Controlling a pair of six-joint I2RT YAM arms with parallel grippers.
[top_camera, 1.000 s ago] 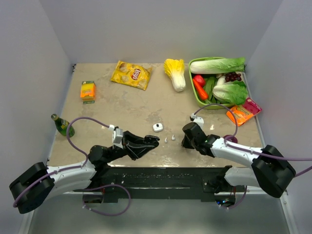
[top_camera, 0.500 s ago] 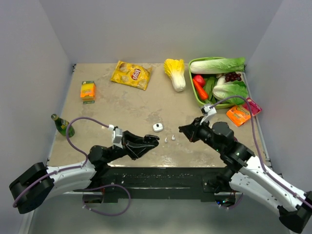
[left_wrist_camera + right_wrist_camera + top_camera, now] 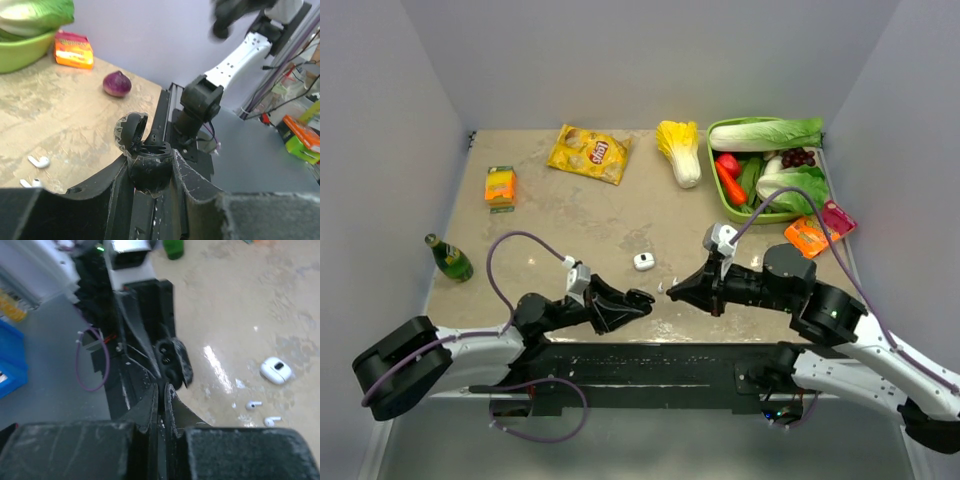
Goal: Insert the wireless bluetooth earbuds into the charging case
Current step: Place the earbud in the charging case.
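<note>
Now the left gripper [image 3: 642, 298] clamps the open black charging case [image 3: 149, 161], lying just at 9 o'clock of the right gripper [image 3: 672, 293], pinched narrow.

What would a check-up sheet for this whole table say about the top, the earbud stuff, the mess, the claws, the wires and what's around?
Surface: beige table, mottled, some glare.
Job's things: open black charging case held in left claw; two white earbuds lying loose near white case; black buds not seen.
Clutter: chip bag, yellow cabbage, green basin of vegetables, orange box, green bottle, orange packet, red onion.
Grippers: left claw shut on that case; right claw shut, pointing at it; whether it holds anything can't be told.
Cables: purple cables loop off both arms.
Surroundings: grey walls; blue bin beyond the table edge.
</note>
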